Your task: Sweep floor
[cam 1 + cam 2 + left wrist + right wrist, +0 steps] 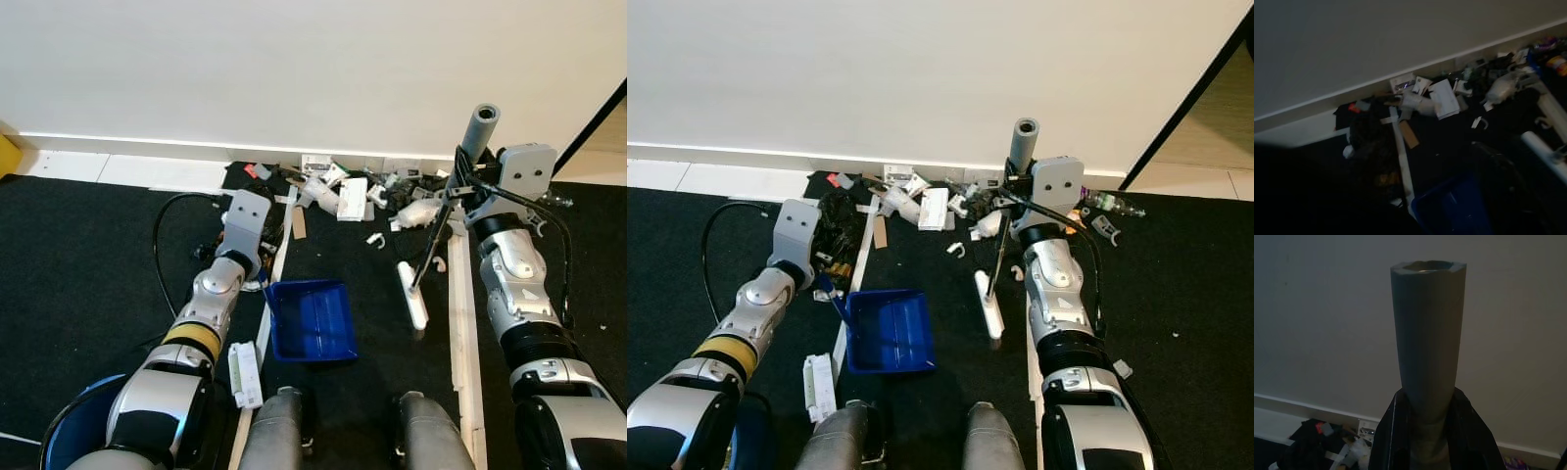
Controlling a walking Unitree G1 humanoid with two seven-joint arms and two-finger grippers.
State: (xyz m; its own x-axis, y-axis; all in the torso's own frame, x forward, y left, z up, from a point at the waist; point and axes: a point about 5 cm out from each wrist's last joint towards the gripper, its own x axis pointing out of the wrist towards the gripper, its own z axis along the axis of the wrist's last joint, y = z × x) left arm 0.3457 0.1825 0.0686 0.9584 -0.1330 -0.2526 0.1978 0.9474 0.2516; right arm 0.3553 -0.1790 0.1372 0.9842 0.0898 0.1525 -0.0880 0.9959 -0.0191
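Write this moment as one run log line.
right gripper: shut on broom handle | left gripper: holds dustpan | debris: by wall

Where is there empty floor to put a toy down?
The black carpet to the left of the left arm is bare. A smaller free patch lies between the blue dustpan and the white broom head. Along the wall it is crowded: the litter pile spreads there.

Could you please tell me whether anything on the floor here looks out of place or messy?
Yes: a heap of litter (scraps, packaging) lies scattered along the wall. A white box lies apart beside the blue dustpan, behind the sweeping line.
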